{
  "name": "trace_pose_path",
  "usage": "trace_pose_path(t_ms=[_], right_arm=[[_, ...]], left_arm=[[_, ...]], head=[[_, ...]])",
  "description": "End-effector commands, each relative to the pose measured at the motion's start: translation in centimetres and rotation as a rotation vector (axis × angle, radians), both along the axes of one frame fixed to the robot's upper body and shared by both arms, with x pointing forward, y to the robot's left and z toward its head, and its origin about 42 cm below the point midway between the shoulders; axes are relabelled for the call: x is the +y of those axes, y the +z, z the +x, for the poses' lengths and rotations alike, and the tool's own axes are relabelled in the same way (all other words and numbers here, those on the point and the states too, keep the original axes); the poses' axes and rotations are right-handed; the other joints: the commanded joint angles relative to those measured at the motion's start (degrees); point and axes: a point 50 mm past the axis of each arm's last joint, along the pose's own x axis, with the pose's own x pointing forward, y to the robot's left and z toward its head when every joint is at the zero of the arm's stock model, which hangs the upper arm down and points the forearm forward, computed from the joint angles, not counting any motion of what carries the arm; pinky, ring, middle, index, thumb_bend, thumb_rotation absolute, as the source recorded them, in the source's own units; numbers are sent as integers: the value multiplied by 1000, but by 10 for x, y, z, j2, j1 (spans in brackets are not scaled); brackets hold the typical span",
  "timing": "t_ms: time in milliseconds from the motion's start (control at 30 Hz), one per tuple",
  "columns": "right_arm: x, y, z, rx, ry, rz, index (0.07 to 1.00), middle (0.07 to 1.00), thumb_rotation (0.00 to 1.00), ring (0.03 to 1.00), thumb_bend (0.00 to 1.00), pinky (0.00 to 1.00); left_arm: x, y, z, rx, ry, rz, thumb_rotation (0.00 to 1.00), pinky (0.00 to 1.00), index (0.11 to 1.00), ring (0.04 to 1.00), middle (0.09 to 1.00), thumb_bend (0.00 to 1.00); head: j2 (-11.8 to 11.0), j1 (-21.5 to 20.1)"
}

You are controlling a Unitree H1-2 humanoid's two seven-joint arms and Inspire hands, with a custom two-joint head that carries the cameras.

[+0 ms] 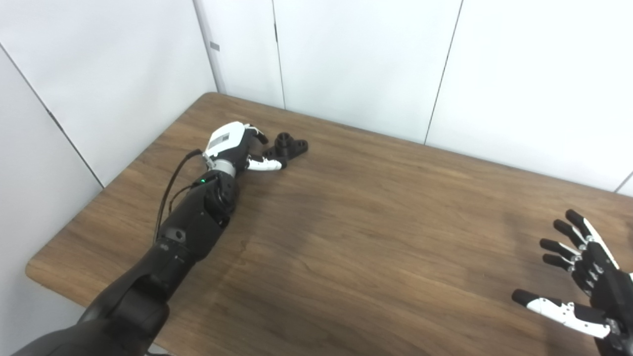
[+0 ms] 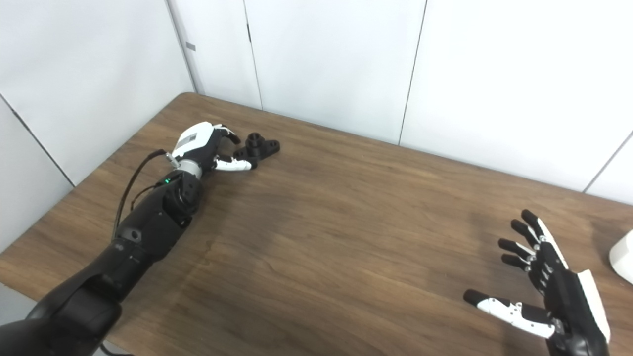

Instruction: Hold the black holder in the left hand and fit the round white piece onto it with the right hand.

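Left hand [image 1: 232, 143] is lying at the far left part of the wooden surface [image 1: 356, 232], arm stretching in from the bottom left. Its fingers [image 1: 258, 134] are curling narrow over the near end of the black holder [image 1: 289, 147], and the white-shelled thumb [image 1: 264, 164] is pointing along the surface just below that end. Thumb tip is touching or almost touching the holder; cannot tell whether the hand is actually gripping it. The holder is sitting flat on the surface, just past the fingertips, a short round boss standing up from a flanged base, the base extending away from the fingers to the right.

Right hand [image 2: 549, 284] is hovering at the near right, well apart from the holder, palm turning inward. Its fingers [image 2: 517, 244] are spreading wide, thumb [image 2: 504, 309] sticking out to the left, nothing between them.

A white rounded object [image 2: 623, 257] is showing at the right edge of the right eye view only, cropped by the frame, lying just beyond the back of the right hand; too little is visible to confirm it as the round white piece
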Motion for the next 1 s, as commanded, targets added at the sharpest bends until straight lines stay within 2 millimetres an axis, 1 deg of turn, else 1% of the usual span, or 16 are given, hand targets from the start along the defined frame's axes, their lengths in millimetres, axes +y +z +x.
trace_pose_path(t_ms=[0,167,300,400,500,667,800,967], right_arm=[[-1,17,0,-70,11,-8,939,909,0,803,730,757],[-2,17,-1,-74,9,-8,939,909,0,799,733,756],[-2,18,-1,-77,10,-13,939,912,0,797,729,751],[-2,18,-2,-78,11,-15,938,909,0,792,730,742],[-3,18,-2,-74,11,-14,941,913,0,802,726,753],[-3,18,-2,-79,10,-14,940,910,0,803,729,751],[-3,18,-2,-80,7,-8,937,910,0,798,736,743],[-3,18,-1,-82,5,-6,934,910,0,798,740,732]], left_arm=[[-7,-10,2,69,-31,-63,344,872,715,990,939,730],[-9,-13,1,76,-37,-91,350,876,700,988,947,730],[-9,-15,1,78,-25,-95,326,904,706,993,948,727],[-9,-16,0,82,-28,-93,316,907,708,995,948,723],[-10,-19,0,87,-31,-99,308,914,710,996,944,729],[-12,-23,0,88,-48,-118,228,910,706,990,941,756],[-15,-24,-1,99,-67,-124,143,918,715,992,950,776],[-16,-27,-1,97,-80,-132,92,920,713,994,953,779]], head=[[1,0],[1,-1],[3,-1],[5,-1],[7,-1],[9,-4],[10,-5],[10,-5]])
